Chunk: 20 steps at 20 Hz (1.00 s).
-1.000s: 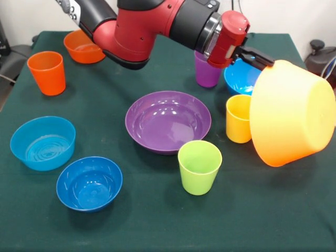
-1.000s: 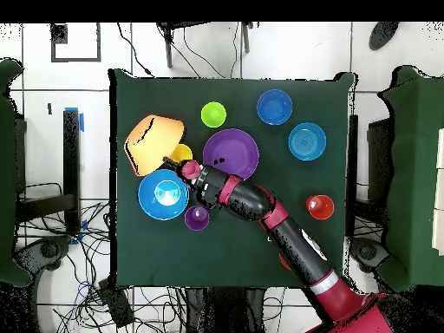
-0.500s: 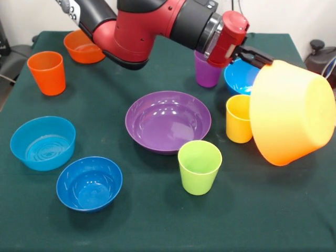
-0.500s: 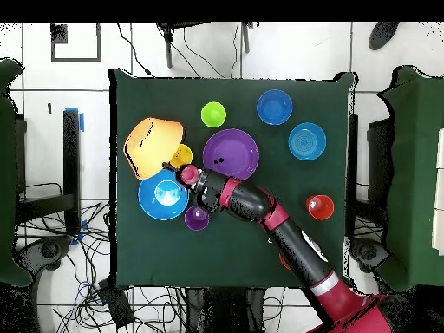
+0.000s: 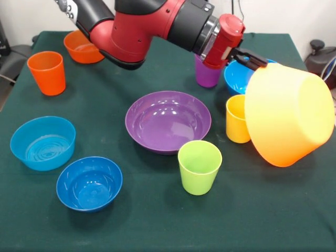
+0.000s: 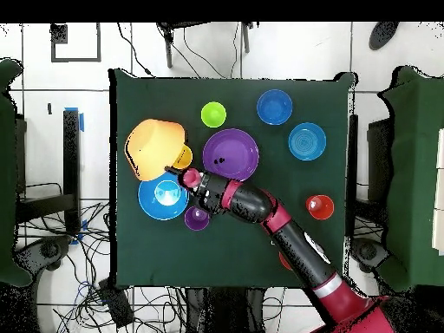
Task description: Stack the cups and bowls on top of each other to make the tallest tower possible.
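The gripper gripped the rim of the orange-yellow bowl, which hung tilted at frame right, lower right of the fingers, beside the yellow cup.

Both views are evenly and brightly lit from above; small white glare spots are seen inside the purple bowl, and soft short shadows are cast on the counter beneath the lime green cup

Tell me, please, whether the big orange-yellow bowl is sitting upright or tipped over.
Tipped. The orange-yellow bowl hangs off the table from the gripper pinching its rim, base facing the front camera.
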Tool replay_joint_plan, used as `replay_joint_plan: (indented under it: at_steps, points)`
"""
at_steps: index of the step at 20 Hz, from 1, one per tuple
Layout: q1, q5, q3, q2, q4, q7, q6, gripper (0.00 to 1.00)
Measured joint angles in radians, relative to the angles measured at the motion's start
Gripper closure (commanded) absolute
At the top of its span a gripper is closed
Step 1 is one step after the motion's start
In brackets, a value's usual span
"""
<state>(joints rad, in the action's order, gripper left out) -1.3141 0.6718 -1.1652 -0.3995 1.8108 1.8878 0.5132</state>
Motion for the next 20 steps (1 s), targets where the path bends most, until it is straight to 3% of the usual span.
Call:
replay_joint_plan:
  at_steps: [20]
  points:
    - [-0.02, 0.0, 0.008, 0.019, -0.009, 0.0, 0.052, 1.0]
